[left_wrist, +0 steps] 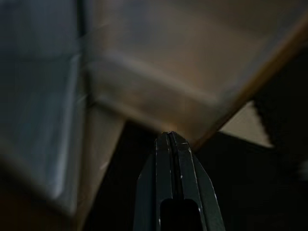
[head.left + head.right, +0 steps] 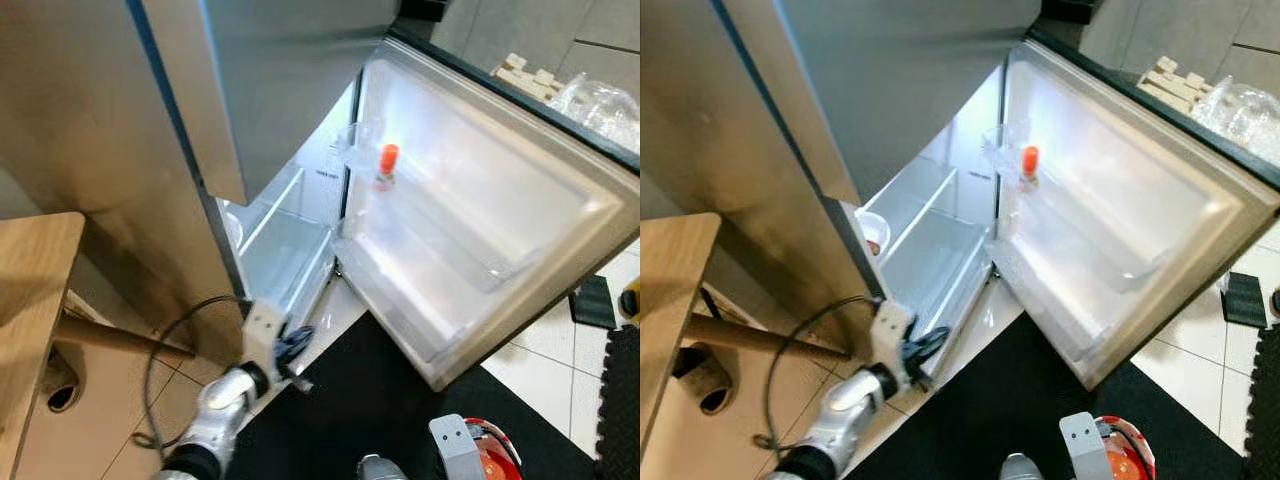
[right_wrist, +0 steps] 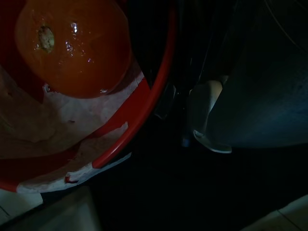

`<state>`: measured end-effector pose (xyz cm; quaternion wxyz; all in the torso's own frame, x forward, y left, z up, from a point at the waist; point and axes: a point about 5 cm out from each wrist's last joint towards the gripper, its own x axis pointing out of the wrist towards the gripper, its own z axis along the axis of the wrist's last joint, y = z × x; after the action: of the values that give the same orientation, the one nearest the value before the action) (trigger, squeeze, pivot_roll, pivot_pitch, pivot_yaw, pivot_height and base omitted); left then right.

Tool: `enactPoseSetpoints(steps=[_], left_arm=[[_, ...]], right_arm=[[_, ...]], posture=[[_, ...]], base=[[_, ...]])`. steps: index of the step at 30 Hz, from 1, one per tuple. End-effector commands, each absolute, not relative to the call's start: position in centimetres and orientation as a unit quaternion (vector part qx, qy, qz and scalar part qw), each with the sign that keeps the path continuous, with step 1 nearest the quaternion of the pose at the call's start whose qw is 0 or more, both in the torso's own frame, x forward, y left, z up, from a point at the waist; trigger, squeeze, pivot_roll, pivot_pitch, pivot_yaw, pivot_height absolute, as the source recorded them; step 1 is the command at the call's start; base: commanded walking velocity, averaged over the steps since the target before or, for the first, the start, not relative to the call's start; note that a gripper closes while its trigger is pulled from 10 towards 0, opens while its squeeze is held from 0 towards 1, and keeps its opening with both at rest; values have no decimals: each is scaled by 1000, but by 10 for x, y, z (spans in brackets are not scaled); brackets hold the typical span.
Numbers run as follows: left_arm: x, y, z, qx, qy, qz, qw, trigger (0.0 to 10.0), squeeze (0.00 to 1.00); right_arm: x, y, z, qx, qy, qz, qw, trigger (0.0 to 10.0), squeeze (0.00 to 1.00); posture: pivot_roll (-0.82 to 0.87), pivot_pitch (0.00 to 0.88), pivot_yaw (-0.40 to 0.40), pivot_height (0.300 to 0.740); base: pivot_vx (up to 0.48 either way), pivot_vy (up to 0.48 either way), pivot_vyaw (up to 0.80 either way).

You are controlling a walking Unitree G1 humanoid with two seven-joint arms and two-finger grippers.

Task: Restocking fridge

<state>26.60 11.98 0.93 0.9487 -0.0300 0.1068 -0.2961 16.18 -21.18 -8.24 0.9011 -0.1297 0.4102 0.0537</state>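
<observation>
Black and pressed flat together, the two long fingers of your left pincer (image 1: 169, 144) are closed on nothing; in the head views that pincer (image 2: 923, 350) hangs low at the end of the silver left arm (image 2: 845, 405), just in front of the bottom edge of the open fridge compartment. Your right pincer sits low near the camera, and I cannot tell whether its fingers are open or closed. Its wrist view looks down on a glossy orange fruit (image 3: 72, 45) lying in a red round bowl lined with white paper (image 3: 144, 103); the same bowl (image 2: 1120, 455) peeks in at the bottom of the head views, over the black floor mat (image 2: 980, 420).

Beyond the left pincer, the grey metal fridge (image 2: 150, 130) stands with its white-lined door (image 2: 1120, 230) swung wide. The clear plastic drawer (image 2: 930, 270) in the lower compartment looks bare. A small round white container with something reddish inside (image 2: 873, 232) sits at the compartment's left, partly hidden by the fridge body. On the door, an orange-capped clear bottle (image 2: 386, 166) stands upright in the upper rack; the lower racks look unfilled.

By my reading, you are early in the job. The door is open and a couple of items are in place, but the fruit is not yet in the fridge and most of the shelf space is free. What remains is to put the bowl into the fridge with the fruit in it, and close the door.
</observation>
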Motion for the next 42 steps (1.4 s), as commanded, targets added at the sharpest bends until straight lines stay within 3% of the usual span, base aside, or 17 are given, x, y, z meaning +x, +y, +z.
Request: enactPoseSetpoints(steps=[1,7,12,20,22,25,31,42], left_arm=[[250,140,-11,-35,157,-247,956,10000,0],[202,180,-58,-46,288,-89,952,10000,0],[184,188,-69,-52,326,-31,943,10000,0],[180,185,-71,-56,313,-18,948,10000,0],[179,181,-72,-1,323,-39,946,10000,0],[181,179,-72,16,324,-43,945,10000,0],[184,177,-71,-13,323,-48,945,10000,0],[192,181,-67,-5,320,-59,946,10000,0]], right_arm=[[156,-213,-86,-130,425,56,894,10000,0],[165,-211,-83,-138,421,63,894,10000,0],[175,-204,-80,-146,411,67,897,10000,0],[193,-186,-74,-151,386,100,904,10000,0],[200,-186,-71,-148,383,95,907,10000,0],[200,-182,-71,-160,386,111,901,10000,0],[205,-175,-69,-154,377,118,906,10000,0],[209,-173,-67,-155,370,118,909,10000,0]], posture=[[-191,160,13,740],[-165,145,2,740],[-150,130,-2,740],[-136,115,-25,740],[-120,100,-47,740],[-113,107,-43,740],[-112,100,-27,740],[-140,78,-3,740]], base=[[0,0,0],[0,0,0],[0,0,0],[0,0,0],[0,0,0],[0,0,0],[0,0,0],[0,0,776]])
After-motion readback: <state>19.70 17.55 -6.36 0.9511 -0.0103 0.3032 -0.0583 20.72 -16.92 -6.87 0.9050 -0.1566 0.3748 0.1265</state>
